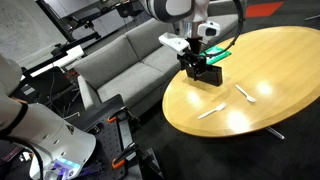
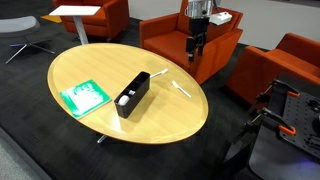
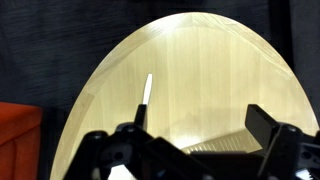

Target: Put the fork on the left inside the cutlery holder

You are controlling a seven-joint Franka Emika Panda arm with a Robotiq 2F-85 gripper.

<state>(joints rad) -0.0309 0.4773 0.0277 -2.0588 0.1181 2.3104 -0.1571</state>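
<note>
**Nothing grasped yet: the whole task lies ahead**

The robot's dark two-fingered hand (image 2: pixel 197 48) hangs raised over the far right part of the scene. Its jaws are spread wide and hold nothing. In the wrist view pale wood and a pale ribbed object show between the two dark fingers (image 3: pixel 262 125).

Below it is the oval, light wooden tabletop (image 2: pixel 90 65). The slim, long, pale whitish fork (image 2: pixel 181 88) lies flat on it, on the right side, touched by nothing. In an exterior view the same fork (image 1: pixel 210 110) shows as the longer of two pale pieces. The other piece, a shorter, broader-looking pale utensil (image 2: pixel 160 73), lies apart from the fork and nearer the far end of the holder.

The small, low black rectangular cutlery holder (image 2: pixel 132 95) stands near the middle of the tabletop, well to the left of the fork. It holds a white object at one end. Further left lies a flat bright green rectangle (image 2: pixel 83 95).

As I judge it, no part of the job is done: the fork is outside the holder and the hand is clear of it. What remains is to:
- lower the hand onto the fork;
- close across its thin shaft;
- lift and carry it left over the cutlery holder;
- let it go inside the black walls.
</note>
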